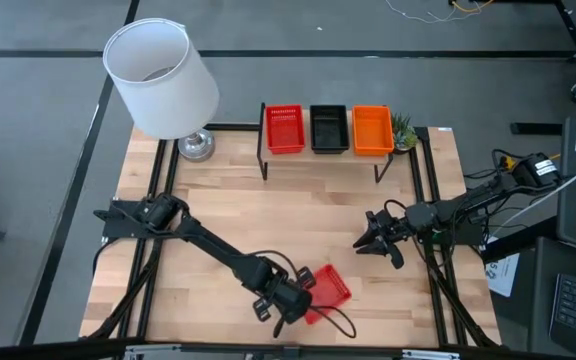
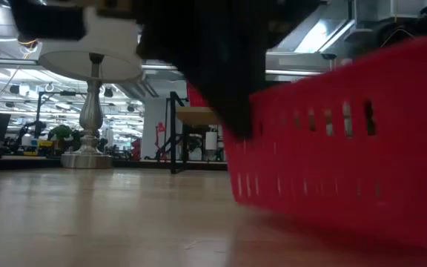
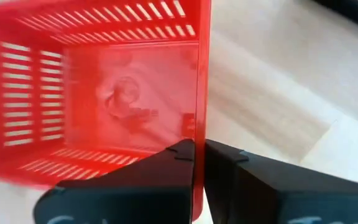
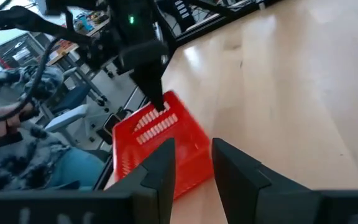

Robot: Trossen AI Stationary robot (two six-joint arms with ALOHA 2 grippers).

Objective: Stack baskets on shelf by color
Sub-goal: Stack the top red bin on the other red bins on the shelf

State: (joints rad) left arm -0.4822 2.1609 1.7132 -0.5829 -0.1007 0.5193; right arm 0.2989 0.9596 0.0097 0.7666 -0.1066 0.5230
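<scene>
Red basket (image 3: 98, 93), no readable writing

A red basket (image 2: 347, 141) fills the 3 o'clock side of the low view, close to the lens, its slotted wall tilted so the end toward 9 o'clock sits raised off the table (image 2: 87, 222). A dark blurred arm (image 2: 213, 52) comes down from 12 o'clock and meets the basket's rim near centre; its claw is not distinguishable. At 9 o'clock stands a lamp (image 2: 91, 96) with a white shade and silver base. Beyond, near centre, the shelf (image 2: 195, 116) shows on black legs.
</scene>
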